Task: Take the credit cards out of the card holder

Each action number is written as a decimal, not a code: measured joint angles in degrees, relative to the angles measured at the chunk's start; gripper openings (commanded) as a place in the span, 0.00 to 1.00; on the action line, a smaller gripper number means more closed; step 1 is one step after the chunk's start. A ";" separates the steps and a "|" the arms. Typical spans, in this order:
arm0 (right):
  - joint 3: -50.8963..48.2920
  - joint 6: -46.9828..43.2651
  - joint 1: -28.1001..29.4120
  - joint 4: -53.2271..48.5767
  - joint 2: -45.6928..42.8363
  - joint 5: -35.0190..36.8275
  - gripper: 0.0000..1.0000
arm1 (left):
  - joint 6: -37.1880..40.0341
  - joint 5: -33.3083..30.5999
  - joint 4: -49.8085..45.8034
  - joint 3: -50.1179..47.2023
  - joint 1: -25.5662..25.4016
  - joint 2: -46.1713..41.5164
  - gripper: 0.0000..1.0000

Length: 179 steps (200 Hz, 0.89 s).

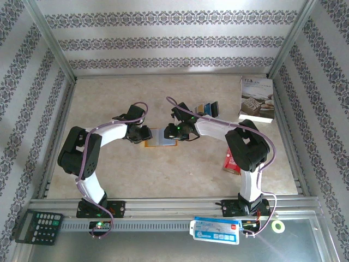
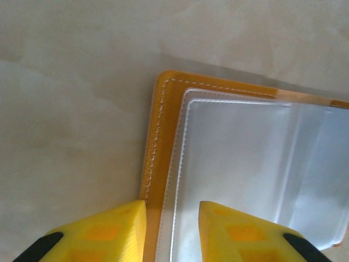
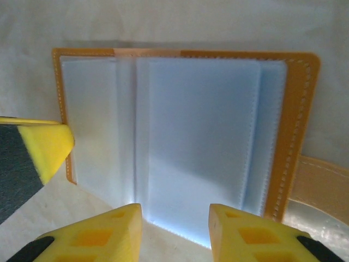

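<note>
Pale beige, marble-patterned desk (image 1: 180, 174), boxed in on three sides by walls (image 1: 169, 41) papered in white with grey floral bands. Bare metal posts (image 1: 56, 43) at the corners, and a slotted metal rail (image 1: 163, 210) along the near edge.

Counted from left to right:
- One dark calculator (image 1: 38, 226) on the metal ledge at the near left corner.
- One white left arm (image 1: 90, 150), bent inward and ending in the left claw (image 1: 140, 132). Yellow fingers (image 2: 117, 229) set a little apart, straddling the stitched left border of the card holder (image 1: 161, 139); impossible to tell whether pinching it.
- One card holder, lying open and flat at the desk's centre, between the two claws. Orange rim, white stitching, clear grey-blue sleeves, and one tan tab (image 3: 322, 185) at its right side in the right wrist view.
- One right claw (image 1: 175, 131), spread part-way over the holder's near edge.
- One small cluster of cards (image 1: 209, 108) just beyond the right claw, dark and blue, too small to count.
- One white-and-blue packet (image 1: 216, 229) on the rail.
- One red box (image 1: 232, 162) beside the right arm (image 1: 248, 150).
- One white book (image 1: 256, 98) near the right wall, well apart from the holder.
- One pale green ring (image 1: 278, 226) at the near right corner.
</note>
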 measured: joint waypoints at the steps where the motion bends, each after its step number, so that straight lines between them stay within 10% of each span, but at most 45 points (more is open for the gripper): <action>1: 0.02 0.00 0.00 0.02 0.04 0.02 0.38 | 0.04 0.04 0.00 0.02 0.00 0.04 0.27; 179: 0.66 1.09 -0.13 3.26 3.85 -0.76 0.35 | -0.11 2.62 -0.33 3.13 -1.40 2.89 0.17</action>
